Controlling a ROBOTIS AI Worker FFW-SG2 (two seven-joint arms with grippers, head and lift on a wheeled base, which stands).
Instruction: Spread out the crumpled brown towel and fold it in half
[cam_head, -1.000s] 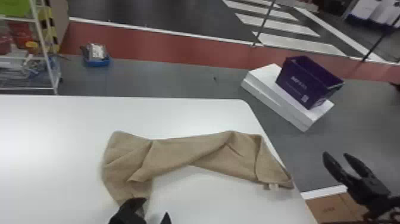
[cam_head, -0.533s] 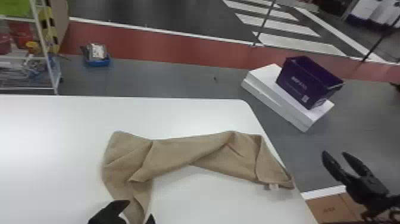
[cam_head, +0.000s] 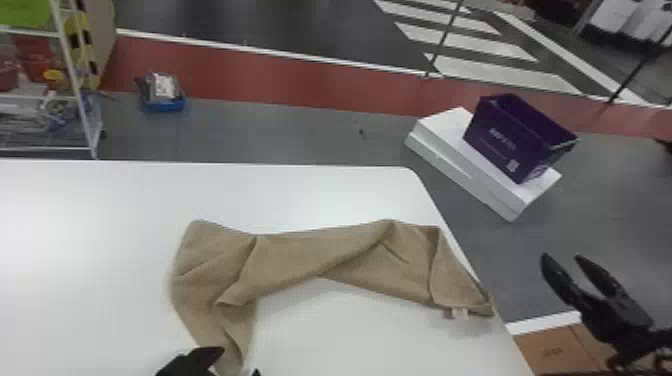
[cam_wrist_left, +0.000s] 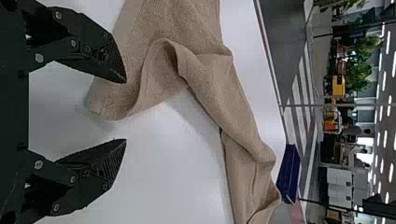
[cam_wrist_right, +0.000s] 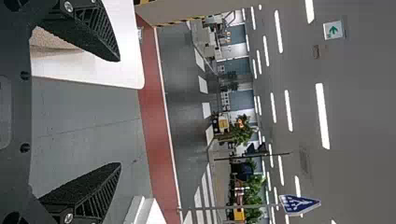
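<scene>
"Counting towels?"

"Spotting one: brown towel (cam_head: 310, 260), twisted and crumpled, lower left to lower middle of the head view, on one white table (cam_head: 325, 190)."

"And grippers?"

"Making it two. Left gripper (cam_head: 240, 361) at the bottom edge, left of centre, both fingers apart, close to the brown towel; right gripper (cam_head: 562, 257) at lower right, both fingers apart too."

"Any bins?"

"Just one, a purple bin (cam_head: 505, 137), upper right, on one white stack (cam_head: 450, 125)."

We see a white surface (cam_head: 90, 225) near, grey floor (cam_head: 280, 132) and a red strip (cam_head: 260, 77) beyond, a rack (cam_head: 77, 90) far left, ceiling lights (cam_wrist_right: 322, 116) overhead.
</scene>
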